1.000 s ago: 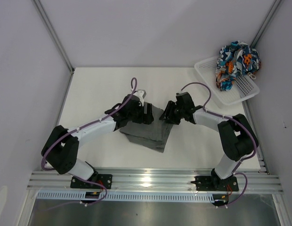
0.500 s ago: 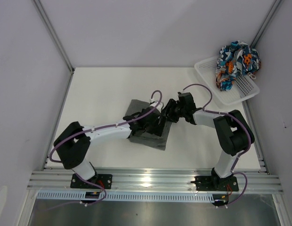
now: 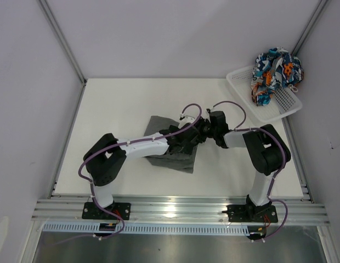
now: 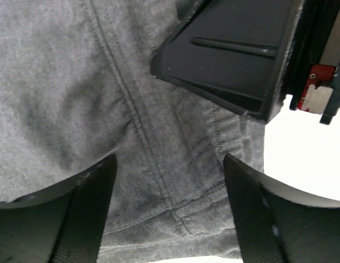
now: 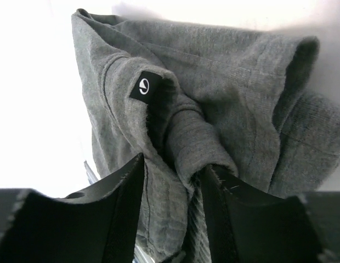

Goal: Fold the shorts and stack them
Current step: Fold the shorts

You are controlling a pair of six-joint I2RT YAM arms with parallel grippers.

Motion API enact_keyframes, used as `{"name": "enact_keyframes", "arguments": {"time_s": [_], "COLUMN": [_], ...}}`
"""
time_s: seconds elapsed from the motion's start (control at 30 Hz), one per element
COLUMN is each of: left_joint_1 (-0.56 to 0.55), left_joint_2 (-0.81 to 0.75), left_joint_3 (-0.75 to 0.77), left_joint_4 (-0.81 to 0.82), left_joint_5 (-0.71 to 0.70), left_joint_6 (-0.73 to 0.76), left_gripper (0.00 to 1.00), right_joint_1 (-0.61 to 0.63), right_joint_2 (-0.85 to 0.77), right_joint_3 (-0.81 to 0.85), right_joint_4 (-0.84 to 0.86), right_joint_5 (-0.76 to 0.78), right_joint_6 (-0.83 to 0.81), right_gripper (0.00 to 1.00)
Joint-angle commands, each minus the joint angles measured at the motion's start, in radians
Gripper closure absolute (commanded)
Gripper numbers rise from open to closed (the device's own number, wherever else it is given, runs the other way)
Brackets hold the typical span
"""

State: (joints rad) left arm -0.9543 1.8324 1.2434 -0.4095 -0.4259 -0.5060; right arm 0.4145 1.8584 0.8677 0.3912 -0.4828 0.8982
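Plain dark grey cloth shorts (image 3: 178, 163) are lying rumpled around the middle of the white surface (image 3: 115, 109), under both my arms. My right jaws are closing on a bunched fold of the grey fabric near its little black label (image 5: 145, 86). My left jaws are spread wide just over the cloth, right beside the right ones. The blue-teal-orange patterned shorts (image 3: 277, 74) sit crumpled in the white plastic mesh basket (image 3: 268, 114), far right corner.

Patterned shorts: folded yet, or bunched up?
Bunched up, not folded: the patterned shorts sit as a crumpled heap in the white basket, far right in the top view.
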Motion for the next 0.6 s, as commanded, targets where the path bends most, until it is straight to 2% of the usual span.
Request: {"name": "enact_keyframes", "arguments": {"time_s": [0.0, 0.23, 0.3, 0.43, 0.57], "left_joint_1": [-0.009, -0.05, -0.07, -0.089, -0.104], "left_joint_2": [0.001, -0.001, -0.008, -0.053, -0.108], "left_joint_3": [0.002, -0.081, -0.101, -0.177, -0.235], "left_joint_4": [-0.025, 0.037, 0.054, 0.148, 0.198], "left_joint_5": [-0.06, -0.057, -0.068, 0.013, 0.05], "left_joint_6": [-0.029, -0.019, -0.014, -0.002, 0.023], "left_gripper": [0.22, 0.52, 0.55, 0.59, 0.6], "right_joint_1": [-0.002, -0.006, -0.009, -0.01, -0.011], "right_joint_2": [0.033, 0.074, 0.084, 0.094, 0.097], "right_joint_3": [-0.013, -0.013, 0.0, 0.03, 0.048], "right_joint_4": [0.133, 0.236, 0.239, 0.242, 0.248], "right_joint_5": [-0.048, -0.073, -0.074, -0.088, -0.105], "right_joint_6": [0.022, 0.051, 0.048, 0.038, 0.034], "right_gripper": [0.54, 0.64, 0.64, 0.68, 0.83]}}
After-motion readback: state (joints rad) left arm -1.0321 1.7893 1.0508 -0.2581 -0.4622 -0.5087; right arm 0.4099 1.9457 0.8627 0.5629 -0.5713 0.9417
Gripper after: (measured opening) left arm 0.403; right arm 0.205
